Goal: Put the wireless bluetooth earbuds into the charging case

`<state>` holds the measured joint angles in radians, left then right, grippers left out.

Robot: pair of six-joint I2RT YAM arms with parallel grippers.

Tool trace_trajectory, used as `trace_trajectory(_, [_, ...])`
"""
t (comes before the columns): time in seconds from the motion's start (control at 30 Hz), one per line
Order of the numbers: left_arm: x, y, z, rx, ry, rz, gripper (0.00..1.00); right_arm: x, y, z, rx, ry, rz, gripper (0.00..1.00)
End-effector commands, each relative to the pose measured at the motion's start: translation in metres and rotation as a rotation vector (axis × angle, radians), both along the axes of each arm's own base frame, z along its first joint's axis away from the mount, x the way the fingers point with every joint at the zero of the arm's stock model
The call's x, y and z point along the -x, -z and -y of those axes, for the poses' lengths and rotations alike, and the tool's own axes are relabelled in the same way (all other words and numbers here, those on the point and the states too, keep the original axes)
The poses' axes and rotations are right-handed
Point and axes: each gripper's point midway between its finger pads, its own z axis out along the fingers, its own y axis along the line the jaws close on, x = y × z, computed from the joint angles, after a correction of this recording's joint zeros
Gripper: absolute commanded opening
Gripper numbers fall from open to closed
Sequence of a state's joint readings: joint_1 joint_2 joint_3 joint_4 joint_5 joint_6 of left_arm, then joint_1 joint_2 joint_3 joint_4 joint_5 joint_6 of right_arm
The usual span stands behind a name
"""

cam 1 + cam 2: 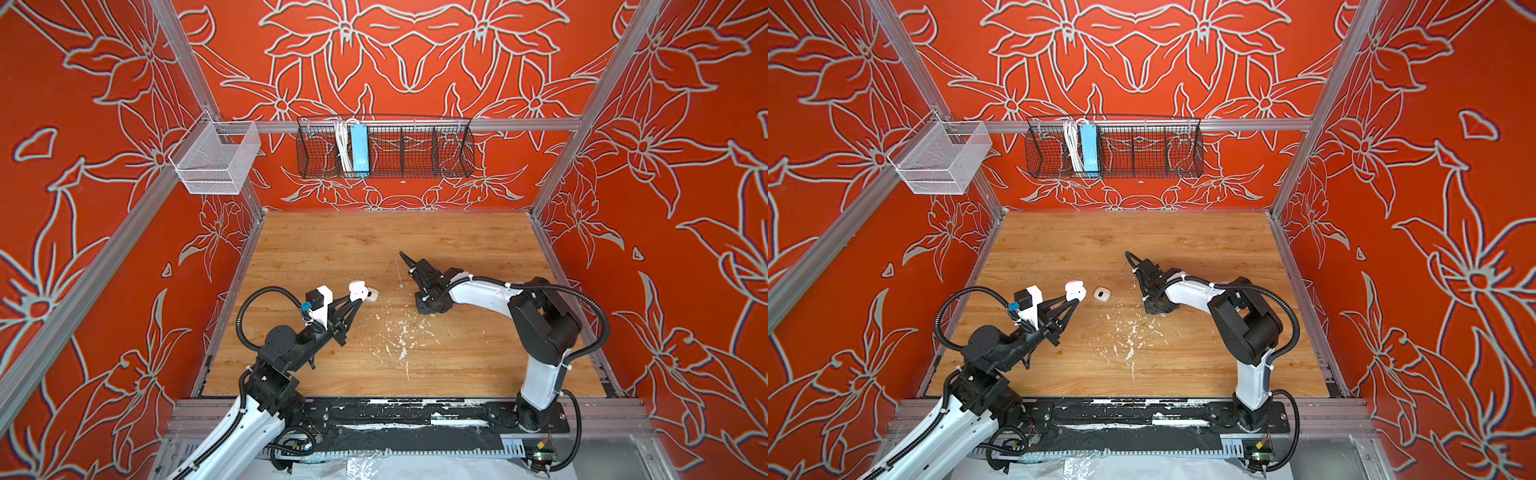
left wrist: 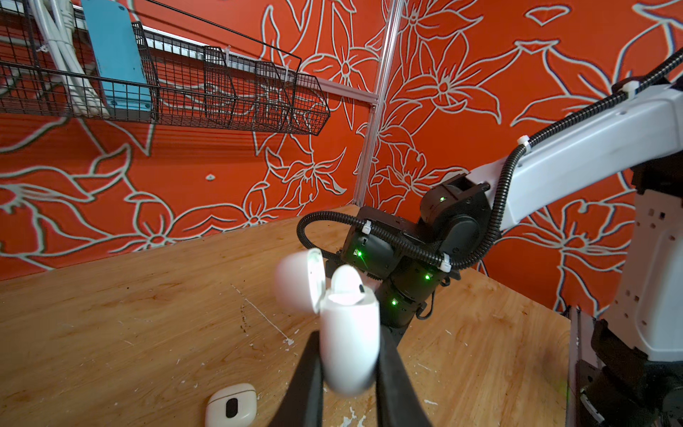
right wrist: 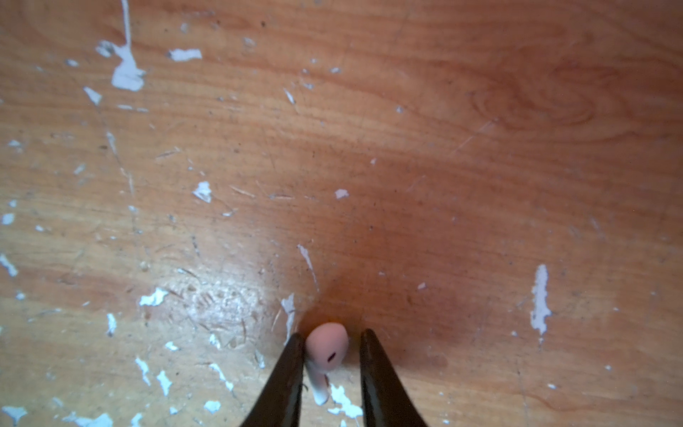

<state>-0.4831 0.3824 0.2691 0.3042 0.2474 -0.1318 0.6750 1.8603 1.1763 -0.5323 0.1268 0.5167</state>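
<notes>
Centrally, the right gripper (image 3: 330, 333) stands narrowly open, its 2 black fingers (image 3: 284, 380) straddling 1 earbud (image 3: 327, 345) lying on the wooden table (image 3: 462, 148). 1 finger touches it, and a gap shows beside the other. This earbud is glossy white, with a rounded bulb, a dark slot and a short stem. The left gripper (image 2: 349, 334) is clamped on the white charging case (image 2: 349, 358). Its lid is hinged open and a 2nd earbud (image 2: 347, 283) sits inside. White paint flecks (image 3: 127, 74) dot the wood.

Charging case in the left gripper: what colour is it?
Plain white, with its lid open. The charging case shows best in the left wrist view.
</notes>
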Motion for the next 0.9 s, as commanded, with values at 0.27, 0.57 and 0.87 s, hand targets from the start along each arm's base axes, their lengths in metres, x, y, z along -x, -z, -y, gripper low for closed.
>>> trace_trajectory(0.27, [0.007, -0.021, -0.003, 0.034, 0.007, 0.047, 0.00, 0.014, 0.020, 0.021, 0.054, 0.069, -0.032, 0.33])
trace_trajectory(0.57, [0.010, -0.023, -0.005, 0.040, 0.010, 0.051, 0.00, 0.014, 0.024, 0.021, 0.046, 0.090, -0.028, 0.24])
trace_trajectory(0.87, [0.012, -0.024, -0.004, 0.042, 0.019, 0.054, 0.00, 0.011, 0.010, 0.023, 0.026, 0.121, 0.013, 0.16])
